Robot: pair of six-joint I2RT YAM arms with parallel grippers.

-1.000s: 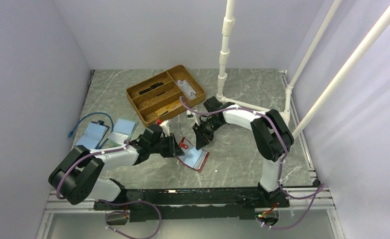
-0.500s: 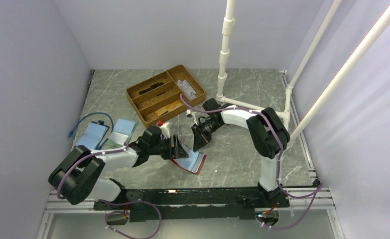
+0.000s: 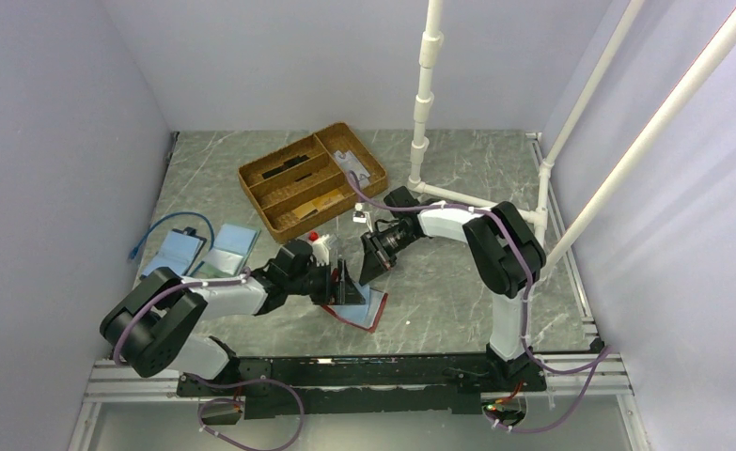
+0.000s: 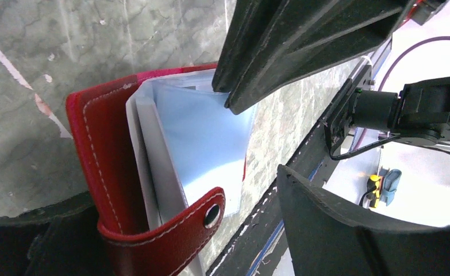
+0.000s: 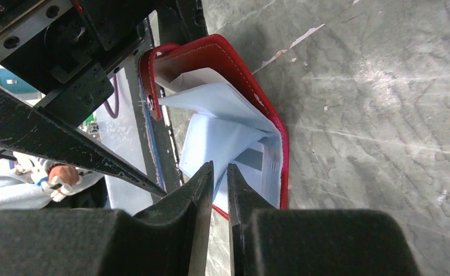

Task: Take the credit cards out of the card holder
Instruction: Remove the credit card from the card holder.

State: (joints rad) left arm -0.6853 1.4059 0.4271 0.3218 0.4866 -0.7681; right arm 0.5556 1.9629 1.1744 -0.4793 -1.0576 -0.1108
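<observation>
Card holder (image 3: pixel 359 308) lies open on the worktop (image 3: pixel 458 301), directly under the left gripper (image 3: pixel 340 282) and just in front of the tips of the right gripper (image 3: pixel 364 271).

In the last second the left gripper has moved sideways, a little further over the holder. The right gripper, which was down on the open page, has pulled back a little. The holder has also slid slightly with the left gripper. I judge that the left arm is getting ready to pin the holder so that the right can pull. No credit card is outside yet.

The left gripper (image 4: pixel 257 141) is released, its fingers spread wide, one on each side of the page. The right gripper (image 5: pixel 219 167) is clenched almost fully, and I see a fold of the light-blue sheet between its fingertips.

The holder (image 4: pixel 96 149) is red with white stitching, and its snap tab (image 4: pixel 205 213) is undone. Inside are pale pockets and a light-blue sheet (image 4: pixel 211 144). Whether this sheet is a card or lining, I cannot tell.
</observation>
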